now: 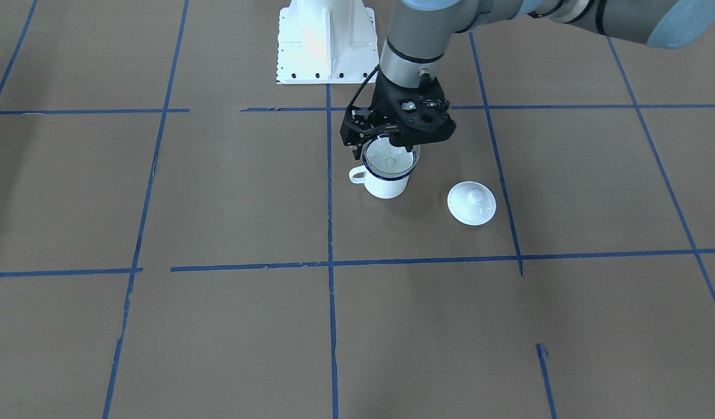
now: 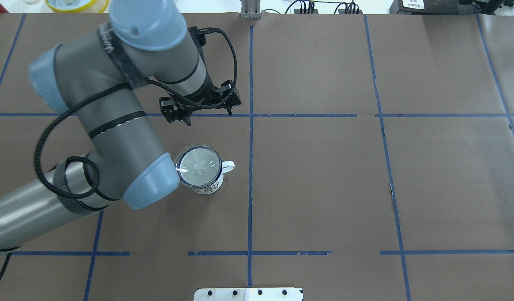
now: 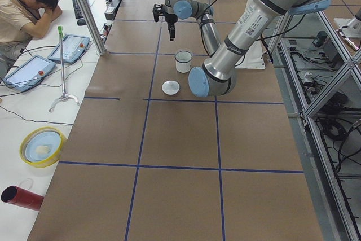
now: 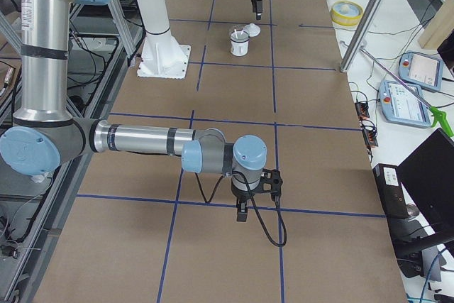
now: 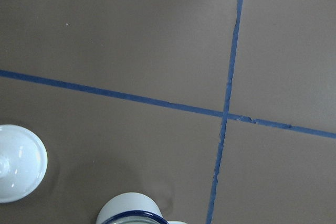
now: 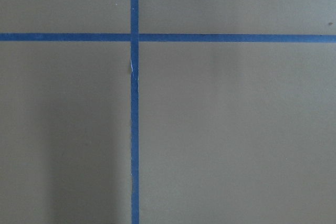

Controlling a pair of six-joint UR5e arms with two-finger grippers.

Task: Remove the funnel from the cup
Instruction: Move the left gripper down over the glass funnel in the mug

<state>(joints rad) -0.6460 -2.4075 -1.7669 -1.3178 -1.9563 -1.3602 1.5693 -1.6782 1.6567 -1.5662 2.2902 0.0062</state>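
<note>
The white enamel cup (image 1: pixel 385 185) with a blue rim stands near the table's middle, and its handle points toward the right arm's side. The clear funnel (image 1: pixel 390 158) sits in its mouth, wide end up. Both also show in the overhead view: the cup (image 2: pixel 206 188) and the funnel (image 2: pixel 197 166). My left gripper (image 1: pixel 386 141) hangs raised over the cup, pointing down, open and empty, clear of the funnel. The left wrist view catches the cup's rim (image 5: pixel 131 214) at its bottom edge. My right gripper (image 4: pixel 241 212) hangs low over bare table far away; it is open and empty.
A white round lid (image 1: pixel 471 202) with a knob lies on the table beside the cup. The robot's white base (image 1: pixel 327 41) stands behind it. A yellow bowl (image 3: pixel 42 145), a red cylinder (image 3: pixel 20 197) and a seated operator (image 3: pixel 28 4) are off the table's end.
</note>
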